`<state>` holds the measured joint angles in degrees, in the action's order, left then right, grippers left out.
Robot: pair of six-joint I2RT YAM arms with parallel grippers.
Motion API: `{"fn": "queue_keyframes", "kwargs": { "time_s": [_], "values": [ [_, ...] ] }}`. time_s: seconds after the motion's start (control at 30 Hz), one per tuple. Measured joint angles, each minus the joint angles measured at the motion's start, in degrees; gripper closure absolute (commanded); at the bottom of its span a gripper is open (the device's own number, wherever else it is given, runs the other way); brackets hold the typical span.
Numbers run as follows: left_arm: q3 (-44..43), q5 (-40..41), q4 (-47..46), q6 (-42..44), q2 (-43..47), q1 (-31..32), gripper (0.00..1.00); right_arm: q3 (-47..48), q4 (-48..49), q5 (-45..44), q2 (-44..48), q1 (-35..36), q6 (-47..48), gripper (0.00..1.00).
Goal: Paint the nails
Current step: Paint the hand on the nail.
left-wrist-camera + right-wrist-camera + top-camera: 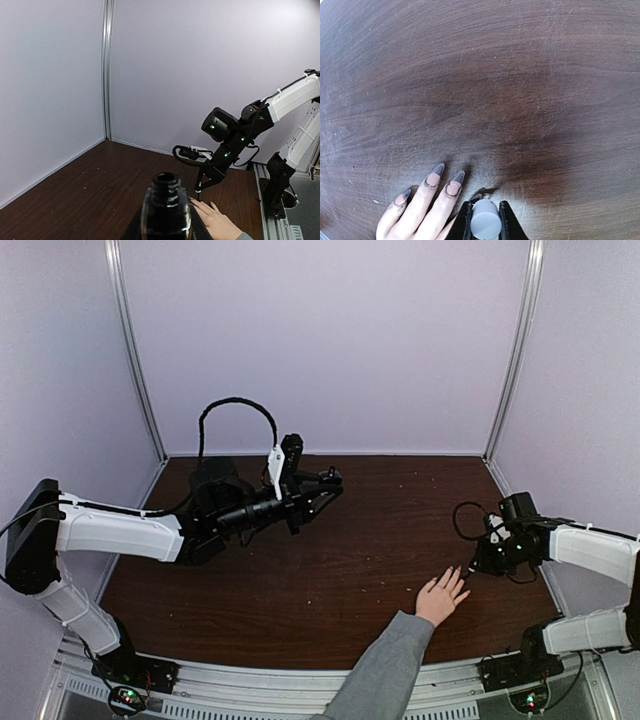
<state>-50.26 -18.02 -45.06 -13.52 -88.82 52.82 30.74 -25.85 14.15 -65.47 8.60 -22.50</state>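
Room: pale lilac walls (320, 340) with metal posts at the far corners close in three sides.
Desk: dark scratched wood (330, 580), bare across the middle and far side.
Left arm: white and black (120, 530), reaching in from the left edge over the left half of the desk.
Right arm: it (590, 550) comes in low from the right edge toward the hand.
Sleeve: grey cloth (385, 670) crosses the near edge, right of centre.
Hand: it (441, 598) lies palm down near the near edge, fingers spread toward the right edge.
Left pincer: pressed against the sides of the bottle (166, 227), held off the desk.
Bottle: dark glass, neck open and upright (166, 197), well apart from the hand. It is probably slick and would spill if tipped.
Right pincer: pinching the brush cap (485, 220), just beside the fingertips.
Brush cap: small, grey and round (486, 227). Whether the bristles touch a nail cannot be told.
Nails: long and pointed (438, 170), dark at the tips and pinker at the base, resting on the desk.
Handling: the nails are stiff, but the fingers under them are soft and alive. They call for a light stroke, not a grip.
Room to move: the left and far sides are open. The right edge and wall are close, so strokes are likely best drawn toward the centre of the desk.
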Motion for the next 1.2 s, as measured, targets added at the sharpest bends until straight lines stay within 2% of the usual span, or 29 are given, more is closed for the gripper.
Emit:
{"fn": "queue_keyframes", "kwargs": {
  "time_s": [0.63, 1.2],
  "values": [
    [0.00, 0.00, 0.00, 0.00, 0.00, -0.02, 1.00, -0.37, -0.20, -0.83, 9.03, 0.00, 0.02, 1.00],
    [0.00, 0.02, 0.00, 0.00, 0.00, -0.04, 1.00, -0.37, -0.98, 2.38, 4.68, 0.00, 0.04, 1.00]
  ]
}}
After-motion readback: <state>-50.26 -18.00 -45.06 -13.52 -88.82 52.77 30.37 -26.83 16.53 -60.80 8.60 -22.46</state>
